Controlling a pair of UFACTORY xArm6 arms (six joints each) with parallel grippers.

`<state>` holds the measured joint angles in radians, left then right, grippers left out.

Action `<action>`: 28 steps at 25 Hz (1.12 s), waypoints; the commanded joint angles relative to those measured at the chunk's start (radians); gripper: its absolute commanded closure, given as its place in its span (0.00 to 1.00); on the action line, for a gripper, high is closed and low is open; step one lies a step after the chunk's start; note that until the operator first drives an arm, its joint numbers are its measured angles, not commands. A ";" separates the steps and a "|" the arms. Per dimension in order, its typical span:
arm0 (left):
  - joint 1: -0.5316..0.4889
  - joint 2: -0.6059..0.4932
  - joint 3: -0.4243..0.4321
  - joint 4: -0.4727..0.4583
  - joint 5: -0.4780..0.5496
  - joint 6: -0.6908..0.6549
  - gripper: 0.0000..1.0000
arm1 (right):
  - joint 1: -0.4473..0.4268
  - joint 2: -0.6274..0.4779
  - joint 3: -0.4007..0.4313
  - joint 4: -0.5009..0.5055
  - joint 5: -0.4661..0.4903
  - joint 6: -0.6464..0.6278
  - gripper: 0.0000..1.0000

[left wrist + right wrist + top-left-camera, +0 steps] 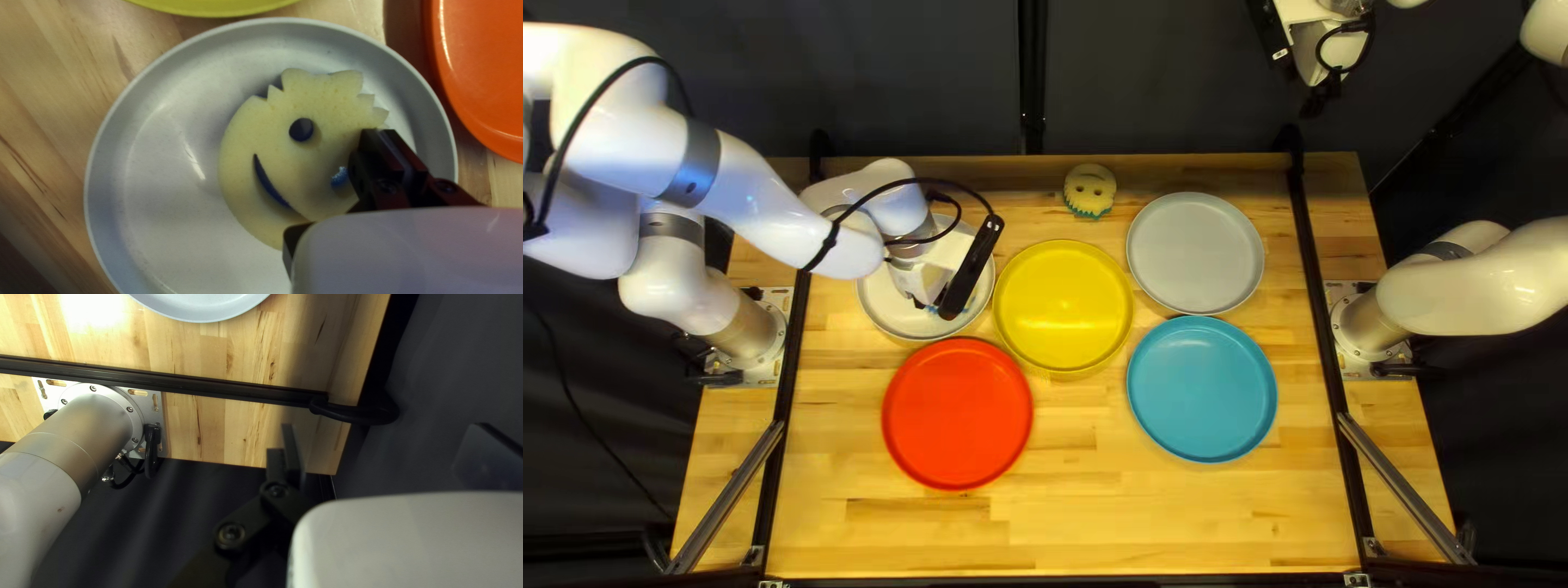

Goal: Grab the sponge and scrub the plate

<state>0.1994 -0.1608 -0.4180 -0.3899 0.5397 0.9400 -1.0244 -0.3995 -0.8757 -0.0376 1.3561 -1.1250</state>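
Our left gripper [388,132] is clamped on the rim of the sponge [278,130], beside one eye hole; its two fingers stand close together. Our right gripper [384,430] is released, fingers wide apart, raised beyond the table's far right corner.

Handling: we judge the sponge light, compliant and not fragile. It should flex and recover under load; if wet, it may slip or turn about a rim hold. The preferred hold is across the thick body, with the scrubbing face left exposed. The present hold is off-centre, so the free side may lift or fold during a stroke.

Location: the sponge lies face up over the white plate [180,130], at the table's far left. Its near edge is at the left gripper's fingertips; most of its body extends to the far side of them. The red plate [957,414] is on the near side, the yellow plate [1064,305] to the right. A second sponge [1090,191] rests near the table's far edge, well apart from both grippers.
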 commanded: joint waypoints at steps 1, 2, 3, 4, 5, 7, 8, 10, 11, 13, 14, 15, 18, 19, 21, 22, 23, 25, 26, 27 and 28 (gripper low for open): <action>-0.004 -0.071 0.057 0.012 0.019 -0.019 1.00 | 0.000 0.000 0.000 0.000 0.000 0.000 0.00; -0.007 -0.098 0.077 0.017 0.026 -0.031 1.00 | 0.000 0.000 0.000 0.000 0.000 0.000 0.00; -0.008 -0.113 0.089 0.020 0.031 -0.038 1.00 | 0.000 0.000 0.000 0.000 0.000 0.000 0.00; -0.010 -0.135 0.106 0.025 0.036 -0.050 1.00 | 0.000 0.000 0.000 0.000 0.000 0.000 0.00; -0.011 -0.142 0.112 0.026 0.039 -0.053 1.00 | 0.000 0.000 0.000 0.000 0.000 0.000 0.00; -0.015 -0.181 0.152 0.026 0.039 -0.067 1.00 | 0.000 0.000 0.000 0.000 0.000 0.000 0.00; -0.016 -0.195 0.165 0.025 0.040 -0.070 1.00 | 0.000 0.000 0.000 0.000 0.000 0.000 0.00; -0.014 -0.238 0.201 0.025 0.048 -0.080 1.00 | 0.000 0.000 0.000 0.000 0.000 0.000 0.00; -0.010 -0.257 0.217 0.021 0.052 -0.080 1.00 | 0.000 0.000 0.000 0.000 0.000 0.000 0.00; -0.002 -0.262 0.229 0.004 0.047 -0.065 1.00 | 0.000 0.000 0.000 0.000 0.000 0.000 0.00; 0.005 -0.247 0.228 -0.021 0.034 -0.041 1.00 | 0.000 0.000 0.000 0.000 0.000 0.000 0.00; 0.010 -0.235 0.224 -0.036 0.024 -0.025 1.00 | 0.000 0.000 0.000 0.000 0.000 0.000 0.00; 0.027 -0.159 0.183 -0.114 -0.018 0.051 1.00 | 0.000 0.000 0.000 0.000 0.000 0.000 0.00; 0.029 -0.132 0.162 -0.144 -0.031 0.077 1.00 | 0.000 0.000 0.000 0.000 0.000 0.000 0.00; 0.035 -0.093 0.130 -0.174 -0.043 0.111 1.00 | 0.000 0.000 0.000 0.000 0.000 0.000 0.00; 0.041 -0.069 0.109 -0.187 -0.047 0.129 1.00 | 0.000 0.000 0.000 0.000 0.000 0.000 0.00; 0.044 -0.058 0.099 -0.195 -0.049 0.140 1.00 | 0.000 0.000 0.000 0.000 0.000 0.000 0.00; 0.053 -0.026 0.067 -0.214 -0.051 0.165 1.00 | 0.000 0.000 0.000 0.000 0.000 0.000 0.00; 0.057 -0.015 0.054 -0.223 -0.053 0.177 1.00 | 0.000 0.000 0.000 0.000 0.000 0.000 0.00; 0.060 -0.005 0.044 -0.228 -0.054 0.185 1.00 | 0.000 0.000 0.000 0.000 0.000 0.000 0.00; 0.062 0.001 0.039 -0.231 -0.054 0.191 1.00 | 0.000 0.000 0.000 0.000 0.000 0.000 0.00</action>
<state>0.2550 -0.1783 -0.3607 -0.6077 0.4885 1.1121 -1.0244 -0.3995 -0.8757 -0.0376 1.3561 -1.1250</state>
